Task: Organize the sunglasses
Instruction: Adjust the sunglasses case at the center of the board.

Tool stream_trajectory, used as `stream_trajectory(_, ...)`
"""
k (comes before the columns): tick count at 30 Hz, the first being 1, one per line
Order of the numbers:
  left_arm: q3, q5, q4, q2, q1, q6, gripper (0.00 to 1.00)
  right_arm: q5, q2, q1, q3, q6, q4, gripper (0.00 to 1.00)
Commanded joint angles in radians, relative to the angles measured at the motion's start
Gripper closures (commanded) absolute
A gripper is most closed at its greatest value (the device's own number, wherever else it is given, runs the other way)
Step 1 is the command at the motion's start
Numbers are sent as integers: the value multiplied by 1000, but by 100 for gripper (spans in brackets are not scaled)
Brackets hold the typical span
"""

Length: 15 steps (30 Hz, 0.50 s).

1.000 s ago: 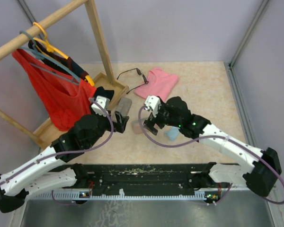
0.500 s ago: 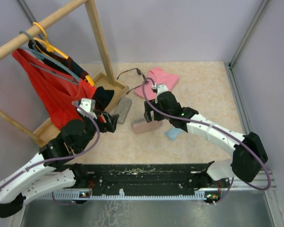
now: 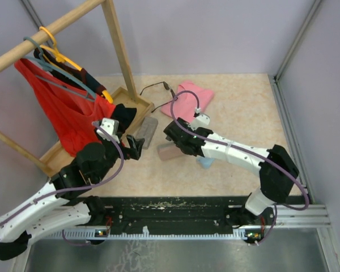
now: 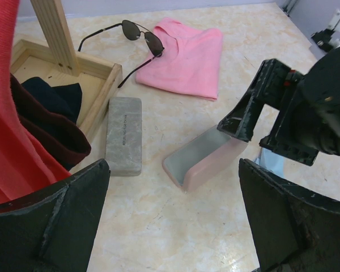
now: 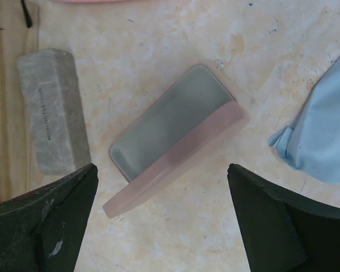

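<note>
One pair of dark wire-framed sunglasses (image 3: 156, 86) (image 4: 139, 34) lies unfolded at the back, between the wooden rack base and a pink cloth (image 3: 189, 98), with one lens on the cloth's edge. A pink case (image 3: 165, 152) (image 5: 175, 141) with a grey face turned up lies mid-table. My right gripper (image 3: 172, 141) (image 5: 161, 221) hovers open just above it, one finger on each side, not touching. Left of it, my left gripper (image 3: 139, 148) (image 4: 173, 221) stands open and empty over bare table. A grey case (image 3: 148, 131) (image 4: 123, 135) lies shut beside the rack base.
A light-blue cloth (image 3: 207, 162) (image 5: 322, 139) lies crumpled right of the pink case, under the right arm. The wooden clothes rack (image 3: 118, 42) with a red garment (image 3: 62, 107) and hangers fills the left. Dark clothing rests in its base frame (image 4: 102, 85). Walls enclose the back and right.
My right gripper swung from near the pink cloth down and left over the pink case, and its jaws widened. My left arm drew back from the cases, then held still.
</note>
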Motion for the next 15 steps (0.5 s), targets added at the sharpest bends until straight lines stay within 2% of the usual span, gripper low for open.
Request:
stream_trajectory(1,-3,19,21,-18,3,18,0,27,65,9,43,158,-50,4)
stream_trajectory(15,-3,15,9,-46,2,22,0,-3,185,7,55,127,34,22)
